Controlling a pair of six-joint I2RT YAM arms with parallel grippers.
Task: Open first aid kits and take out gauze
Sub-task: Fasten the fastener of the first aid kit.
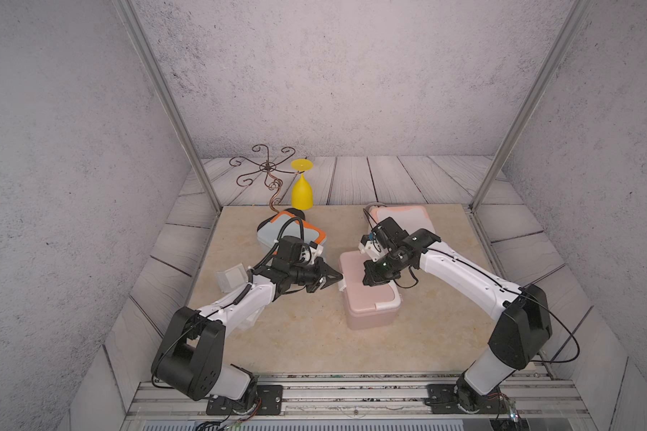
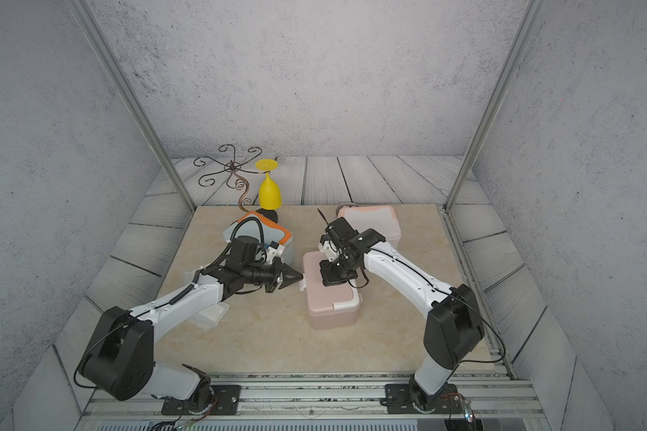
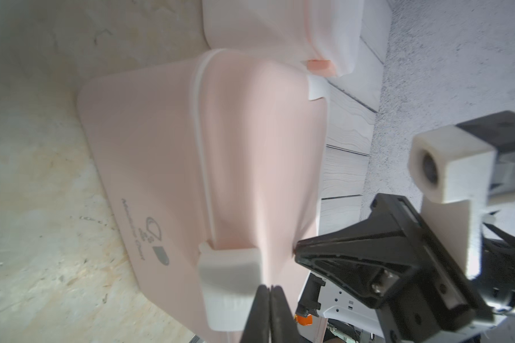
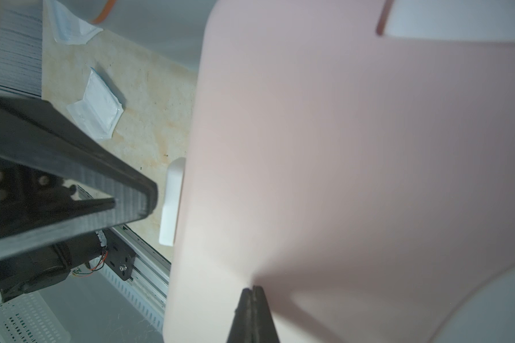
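The pink first aid kit (image 1: 370, 309) (image 2: 329, 306) sits mid-table with its lid down. My left gripper (image 1: 340, 278) (image 3: 269, 287) is shut, empty, its tip against the white side latch (image 3: 229, 276) (image 4: 171, 202). My right gripper (image 1: 368, 281) (image 4: 252, 288) is shut with its tip pressed on the pink lid (image 4: 339, 148). The grey-blue kit with orange trim (image 1: 273, 233) lies behind my left arm. The white kit with peach trim (image 1: 404, 218) is behind my right arm. Gauze packets (image 4: 97, 110) lie on the table left of the pink kit, one (image 1: 232, 276) beside my left arm.
A yellow goblet (image 1: 301, 190) hangs upside down from a brown wire rack (image 1: 266, 168) at the back left. A small grey bowl (image 1: 375, 205) peeks out behind the white kit. A metal rail (image 1: 352, 388) runs along the table's front edge.
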